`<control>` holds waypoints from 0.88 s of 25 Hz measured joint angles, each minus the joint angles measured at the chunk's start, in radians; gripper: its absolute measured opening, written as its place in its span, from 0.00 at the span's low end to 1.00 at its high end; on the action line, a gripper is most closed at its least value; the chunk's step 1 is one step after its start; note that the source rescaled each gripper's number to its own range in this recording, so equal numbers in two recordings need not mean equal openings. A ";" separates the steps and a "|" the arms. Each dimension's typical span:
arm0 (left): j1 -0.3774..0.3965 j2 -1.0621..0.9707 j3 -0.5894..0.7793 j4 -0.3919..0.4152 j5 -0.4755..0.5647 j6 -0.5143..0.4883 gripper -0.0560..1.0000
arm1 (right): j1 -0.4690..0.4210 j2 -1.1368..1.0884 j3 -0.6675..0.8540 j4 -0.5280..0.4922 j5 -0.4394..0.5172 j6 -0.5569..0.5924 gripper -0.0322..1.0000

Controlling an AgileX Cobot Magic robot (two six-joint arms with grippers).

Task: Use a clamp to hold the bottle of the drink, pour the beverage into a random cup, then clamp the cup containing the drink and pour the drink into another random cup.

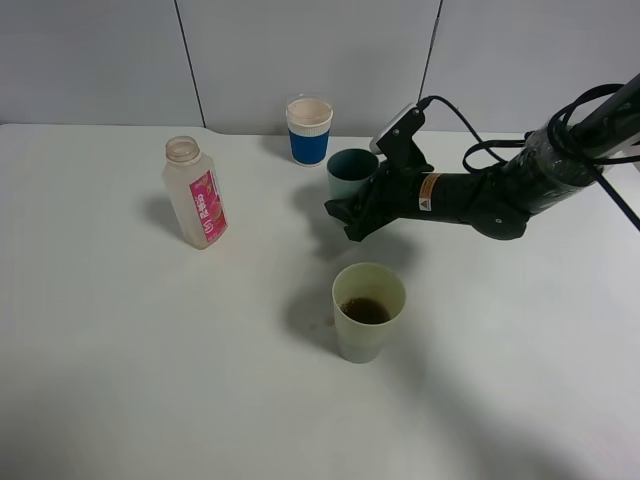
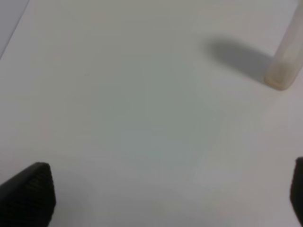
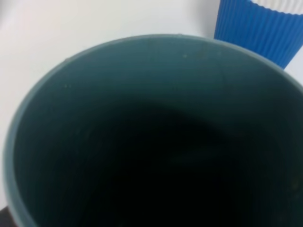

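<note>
Fingers of the right gripper (image 1: 350, 215) are shut on the teal cup's rim; the right wrist view is filled by the cup's dark interior (image 3: 156, 142). Left gripper fingers (image 2: 28, 194) stand wide apart over the bare white table (image 2: 132, 94). Uncapped bottle (image 1: 195, 193) stands upright at left; blue-sleeved cup (image 1: 308, 130) just behind the teal cup; pale green cup (image 1: 368, 311), holding dark drink, nearer the front
</note>
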 joint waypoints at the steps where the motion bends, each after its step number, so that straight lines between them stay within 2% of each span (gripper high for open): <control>1: 0.000 0.000 0.000 0.000 0.000 0.000 1.00 | 0.000 0.000 0.000 0.000 -0.008 0.000 0.25; 3: 0.000 0.000 0.000 0.000 0.000 0.000 1.00 | 0.000 0.000 0.000 0.000 -0.025 0.000 0.44; 6: 0.000 0.000 0.000 0.000 0.000 0.000 1.00 | 0.000 0.000 0.000 0.000 -0.026 0.000 0.53; 10: 0.000 0.000 0.000 0.000 0.000 0.000 1.00 | 0.000 0.000 0.000 0.000 -0.026 0.023 0.56; 16: 0.000 0.000 0.000 0.000 0.000 0.000 1.00 | 0.000 -0.064 0.001 -0.001 -0.002 0.131 0.56; 19: 0.000 0.000 0.000 0.000 0.000 0.000 1.00 | 0.000 -0.140 0.002 -0.013 0.072 0.183 0.56; 22: 0.000 0.000 0.000 0.000 0.000 0.000 1.00 | 0.000 -0.238 0.003 -0.025 0.202 0.231 0.56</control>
